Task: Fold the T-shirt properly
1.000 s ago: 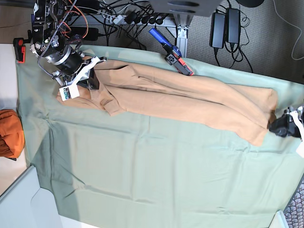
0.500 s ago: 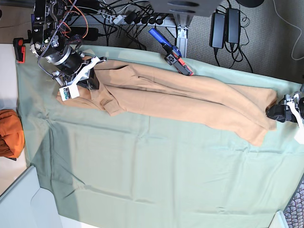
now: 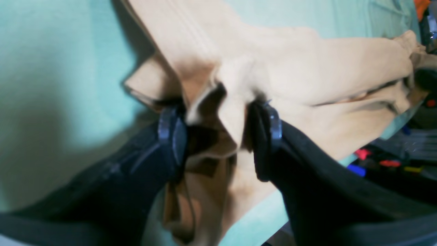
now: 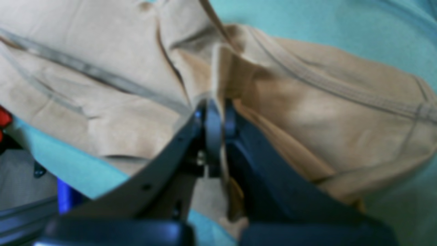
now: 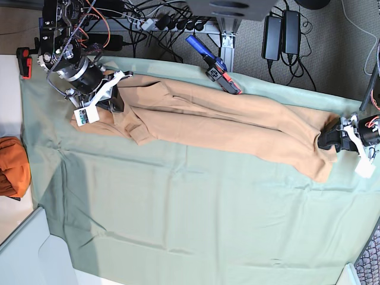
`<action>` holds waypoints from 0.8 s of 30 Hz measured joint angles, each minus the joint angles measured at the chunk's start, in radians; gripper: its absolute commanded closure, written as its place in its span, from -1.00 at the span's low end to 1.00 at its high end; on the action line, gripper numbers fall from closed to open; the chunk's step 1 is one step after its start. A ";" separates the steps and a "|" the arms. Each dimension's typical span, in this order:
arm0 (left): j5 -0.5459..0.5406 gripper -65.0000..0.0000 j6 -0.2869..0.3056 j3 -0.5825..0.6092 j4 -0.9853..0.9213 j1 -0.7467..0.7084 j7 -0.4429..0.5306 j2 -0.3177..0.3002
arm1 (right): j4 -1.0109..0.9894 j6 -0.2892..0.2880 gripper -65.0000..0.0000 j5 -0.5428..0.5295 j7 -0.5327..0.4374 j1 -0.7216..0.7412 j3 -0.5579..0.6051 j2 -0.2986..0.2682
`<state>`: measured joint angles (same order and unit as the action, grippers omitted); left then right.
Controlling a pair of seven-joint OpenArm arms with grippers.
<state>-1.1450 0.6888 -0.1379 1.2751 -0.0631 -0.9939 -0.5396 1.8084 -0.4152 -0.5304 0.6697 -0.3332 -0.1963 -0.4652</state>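
The peach-tan T-shirt (image 5: 225,127) lies as a long narrow strip across the pale green sheet (image 5: 196,219), from upper left to right. On the left of the base view, my right gripper (image 5: 116,100) is on the shirt's left end. The right wrist view shows that gripper (image 4: 215,119) shut on a raised fold of the T-shirt (image 4: 102,102). At the strip's right end is my left gripper (image 5: 325,141). In the left wrist view that gripper (image 3: 218,136) stands open, its fingers (image 3: 172,136) either side of a bunched ridge of the T-shirt (image 3: 324,61).
An orange cloth bundle (image 5: 12,166) sits at the left edge, off the sheet. A blue and red clamp (image 5: 214,65) lies on the sheet's far edge beside the shirt. Cables and power bricks (image 5: 282,32) cover the floor beyond. The near half of the sheet is bare.
My left gripper has moved in from beyond the shirt's right end onto the cloth, which now bunches between its jaws. The right arm has stayed still.
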 measured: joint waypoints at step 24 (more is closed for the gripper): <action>0.346 1.00 0.002 0.003 -0.075 0.129 0.210 -0.058 | 0.000 0.000 1.00 -0.050 0.000 0.001 -0.088 0.000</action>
<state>-0.7990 0.6903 -0.1349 1.1999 0.0662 -0.7841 -0.5972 1.8084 -0.4152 -0.5808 0.6697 -0.3325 -0.2840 -0.4652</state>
